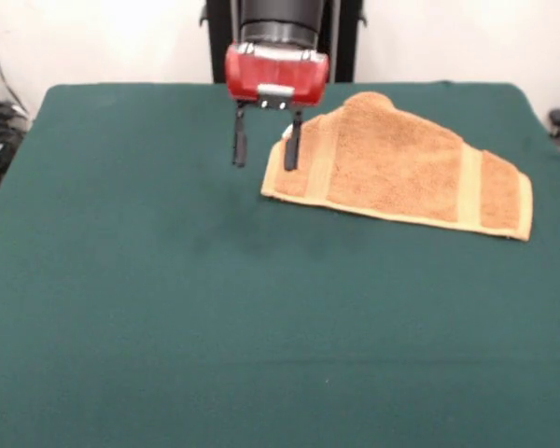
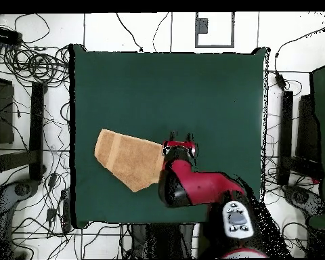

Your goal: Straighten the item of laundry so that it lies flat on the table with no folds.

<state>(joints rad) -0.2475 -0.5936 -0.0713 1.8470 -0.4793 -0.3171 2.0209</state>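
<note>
1. Counter [image 1: 168, 327]: dark green cloth top. The whole near part, in front of the jaws in the front view, carries nothing.
2. Jaws [image 1: 266, 140]: spread wide, released, gripping nothing. Two dark fingers [image 1: 239, 140] hang down at a tilt from the red gripper body.
3. The one finger hangs over bare green cloth, apart from the towel. The other sits at the towel's end edge in the front view; it doesn't touch the cloth, it just hovers in front of it.
4. Tips are well clear of the counter surface, not touching it.
5. Towel [image 1: 401, 168]: orange-tan terry, lying on the counter just beside the jaws and stretching away from them to the front view's right, in the far half of the counter.
6. Towel is not flat: its far edge is folded over, giving a slanted, roughly trapezoid outline. Two paler woven bands cross it, one near each end.
7. Overhead view: gripper [image 2: 180, 143] at the towel's [image 2: 128, 159] end, red arm [image 2: 199, 186] running back behind it.
</note>
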